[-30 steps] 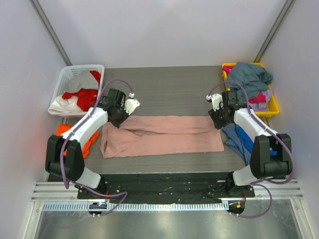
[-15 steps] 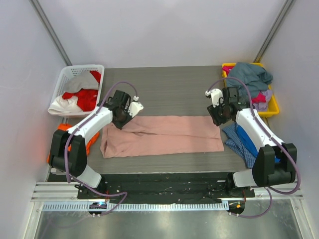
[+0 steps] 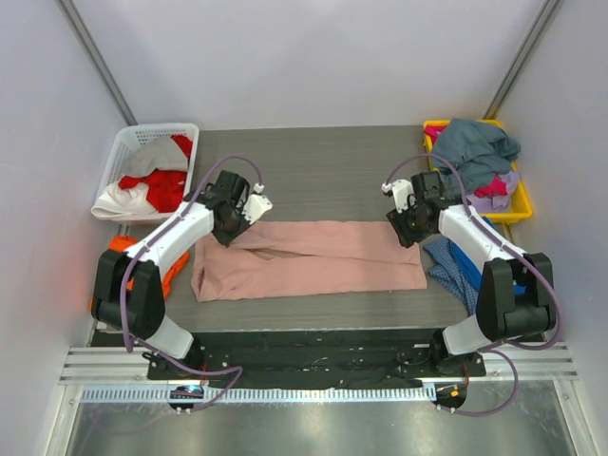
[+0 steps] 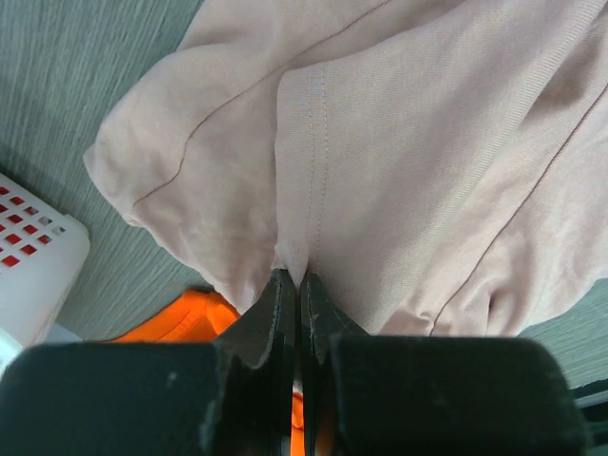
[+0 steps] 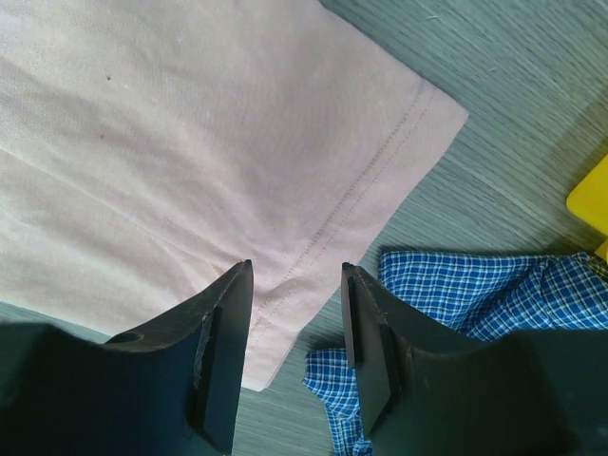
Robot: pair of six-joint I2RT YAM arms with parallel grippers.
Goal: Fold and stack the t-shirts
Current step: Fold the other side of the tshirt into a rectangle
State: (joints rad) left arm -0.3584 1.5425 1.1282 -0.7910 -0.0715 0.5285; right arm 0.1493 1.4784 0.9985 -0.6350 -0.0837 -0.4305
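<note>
A large dusty-pink t-shirt [image 3: 313,258] lies folded into a long band across the table. My left gripper [image 3: 231,231] is shut on a pinch of its pink fabric [image 4: 304,190] at the shirt's upper left end. My right gripper [image 3: 407,231] is open and empty, its jaws just above the shirt's hemmed right corner [image 5: 380,171]. An orange t-shirt [image 3: 126,250] lies at the left table edge and shows under the left fingers [image 4: 171,318]. A blue checked shirt [image 5: 456,294] lies beside the right gripper.
A white basket [image 3: 128,152] at the back left holds red and white shirts. A yellow bin [image 3: 518,204] at the back right holds grey-teal, purple and pink clothes. The blue checked shirt [image 3: 451,266] lies on the table at the right edge.
My left gripper has hardly moved at the shirt's left end, still shut on pink fabric. My right gripper has shifted slightly left over the shirt's right corner.
</note>
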